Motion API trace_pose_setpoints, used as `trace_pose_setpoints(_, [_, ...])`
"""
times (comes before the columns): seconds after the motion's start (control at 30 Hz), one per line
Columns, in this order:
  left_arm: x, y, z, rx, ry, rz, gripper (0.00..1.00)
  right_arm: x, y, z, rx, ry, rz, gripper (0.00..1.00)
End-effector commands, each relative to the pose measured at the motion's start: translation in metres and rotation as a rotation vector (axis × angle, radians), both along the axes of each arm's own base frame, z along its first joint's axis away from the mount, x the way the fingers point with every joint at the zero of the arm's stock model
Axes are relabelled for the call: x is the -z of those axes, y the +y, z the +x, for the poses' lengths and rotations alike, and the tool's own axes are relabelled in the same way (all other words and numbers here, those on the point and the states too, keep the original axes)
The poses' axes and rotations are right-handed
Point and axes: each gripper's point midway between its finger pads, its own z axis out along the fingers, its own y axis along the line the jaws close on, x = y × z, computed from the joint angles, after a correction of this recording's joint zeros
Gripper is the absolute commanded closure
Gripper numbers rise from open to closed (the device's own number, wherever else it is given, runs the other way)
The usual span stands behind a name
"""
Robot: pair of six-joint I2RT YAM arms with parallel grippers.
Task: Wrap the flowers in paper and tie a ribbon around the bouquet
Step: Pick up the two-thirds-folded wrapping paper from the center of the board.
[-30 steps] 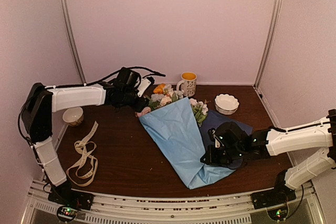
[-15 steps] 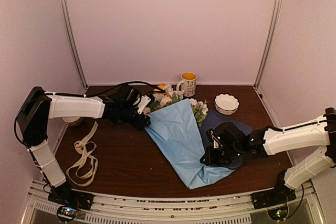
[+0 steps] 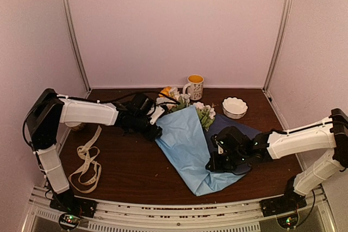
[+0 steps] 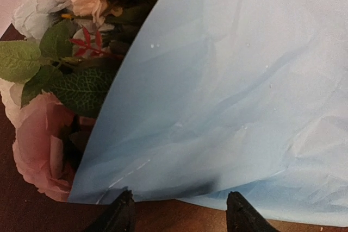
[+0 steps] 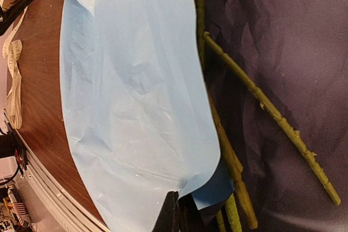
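The light blue paper [image 3: 185, 139] lies folded over the flowers [image 3: 174, 99], whose blooms stick out at its far end. Its navy side [image 3: 234, 126] shows to the right, with green stems [image 5: 261, 101] lying on it. My left gripper [image 3: 154, 129] is low on the table at the paper's left edge, open. The left wrist view shows its fingertips [image 4: 180, 199] just short of the paper [image 4: 234, 80], with pink blooms [image 4: 38, 145] to the left. My right gripper [image 3: 213, 164] is shut on the paper's folded edge [image 5: 179, 205]. The ribbon [image 3: 87, 161] lies looped at the left.
A yellow-filled mug [image 3: 194, 86] stands at the back behind the flowers. A white scalloped bowl [image 3: 234, 107] sits back right. A small beige bowl [image 3: 76, 126] peeks out behind the left arm. Walls close in on three sides.
My left arm has swung forward and to the right, coming down from beside the blooms to the paper's left edge. The right gripper has kept its hold, barely shifting.
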Motion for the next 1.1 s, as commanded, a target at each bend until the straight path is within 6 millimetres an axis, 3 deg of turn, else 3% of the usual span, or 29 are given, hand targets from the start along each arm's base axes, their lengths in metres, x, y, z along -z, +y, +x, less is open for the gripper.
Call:
trace_pose_setpoints(0.0, [-0.037,-0.024,0.003,0.061,-0.096,-0.033,0.4,-0.005,0.004,0.005,-0.012,-0.014,0.004,1.0])
trace_pose_setpoints(0.27, [-0.053,-0.079,-0.006,0.177,-0.079,-0.14,0.39,-0.01,0.0,0.003,-0.017,-0.028,-0.001,1.0])
trace_pose_setpoints(0.5, [-0.037,-0.12,-0.01,0.245,-0.061,-0.123,0.39,-0.015,0.0,0.006,-0.009,-0.049,0.0,0.94])
trace_pose_setpoints(0.7, [-0.008,-0.126,-0.01,0.254,-0.01,-0.087,0.39,-0.018,-0.004,0.008,0.003,-0.054,-0.031,0.84])
trace_pose_setpoints(0.77, [0.0,-0.127,-0.012,0.263,0.008,-0.088,0.39,-0.025,-0.012,0.011,0.014,-0.077,-0.067,0.8])
trace_pose_setpoints(0.9, [0.012,-0.13,-0.013,0.27,0.025,-0.077,0.39,-0.052,-0.037,0.028,0.07,-0.18,-0.151,0.62])
trace_pose_setpoints(1.07, [0.017,-0.127,-0.015,0.277,0.022,-0.056,0.39,-0.075,-0.098,0.061,0.263,-0.288,-0.292,0.51])
